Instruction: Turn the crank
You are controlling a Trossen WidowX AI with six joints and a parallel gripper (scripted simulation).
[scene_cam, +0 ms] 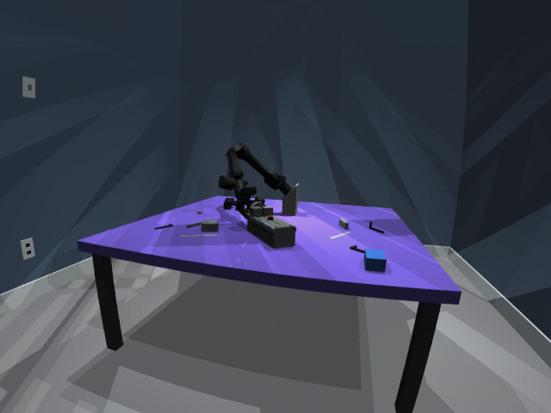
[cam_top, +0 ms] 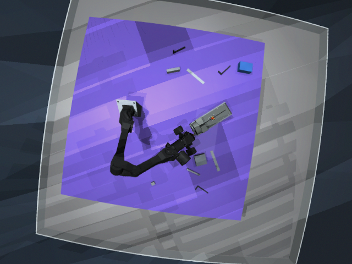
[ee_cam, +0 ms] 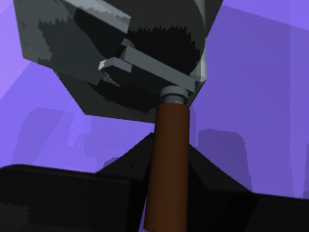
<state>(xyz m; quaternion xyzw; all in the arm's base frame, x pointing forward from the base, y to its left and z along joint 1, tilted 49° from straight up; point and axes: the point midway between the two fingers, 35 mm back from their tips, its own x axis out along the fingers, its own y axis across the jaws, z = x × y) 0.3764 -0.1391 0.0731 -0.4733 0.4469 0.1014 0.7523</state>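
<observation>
The grey machine (cam_top: 222, 111) (scene_cam: 283, 237) is a long box with a slot along its top. The slide's red pointer (cam_top: 212, 117) (scene_cam: 269, 218) shows as a small red-orange spot about halfway along it; the brass zero marks are too small to tell apart, so its level with them cannot be told. The crank's grey arm (ee_cam: 159, 70) slants across the machine's end in the wrist view, and its brown handle (ee_cam: 169, 169) points toward the camera. My gripper (ee_cam: 164, 140) is shut on the handle, with one black finger on each side. In the top and exterior views the arm hides the handle.
A grey block (cam_top: 200, 159) (scene_cam: 209, 225) and a pale strip (cam_top: 215, 160) lie beside the machine near the arm. A blue block (cam_top: 245, 67) (scene_cam: 374, 260), a small grey bar (cam_top: 173, 70) and black L-shaped pieces lie farther off.
</observation>
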